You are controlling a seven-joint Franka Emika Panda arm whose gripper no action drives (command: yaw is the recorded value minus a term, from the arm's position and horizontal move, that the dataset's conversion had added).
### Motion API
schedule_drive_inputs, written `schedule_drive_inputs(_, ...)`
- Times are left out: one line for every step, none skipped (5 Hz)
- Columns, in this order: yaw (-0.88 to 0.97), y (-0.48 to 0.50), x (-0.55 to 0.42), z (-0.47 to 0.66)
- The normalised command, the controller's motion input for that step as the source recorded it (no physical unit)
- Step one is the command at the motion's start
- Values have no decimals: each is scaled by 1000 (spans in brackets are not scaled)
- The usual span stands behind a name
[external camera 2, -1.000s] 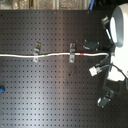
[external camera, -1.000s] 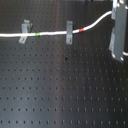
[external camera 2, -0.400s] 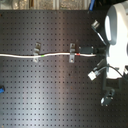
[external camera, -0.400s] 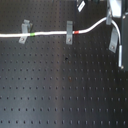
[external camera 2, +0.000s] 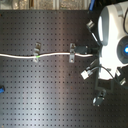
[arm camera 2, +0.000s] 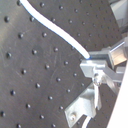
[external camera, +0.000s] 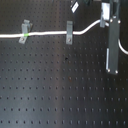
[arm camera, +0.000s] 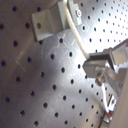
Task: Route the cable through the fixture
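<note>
The black perforated surface (external camera: pixel 60 95) carries two small clips. The white cable (external camera: pixel 45 35) runs across it through the clip (external camera: pixel 24 31) at the first exterior view's left and the second clip (external camera: pixel 69 31), then rises rightward. The end effector (arm camera 2: pixel 91 66) is clamped on the cable partway along.

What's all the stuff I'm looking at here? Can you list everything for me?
cable: one, white with a green band, running across the board through both clips toward the arm.
clips: two, grey metal, standing on the board along the cable; the other sits at the green band.
perforated board: one, black, dotted with holes, under everything.
small blue object: one, at the second exterior view's left edge; too small to identify.
gripper: one, grey jaws closed on the cable partway along.
robot arm: one, white.
</note>
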Motion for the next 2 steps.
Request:
schedule_drive_inputs(-109, 6, 5, 360)
schedule_drive_inputs(-246, 7, 5, 416)
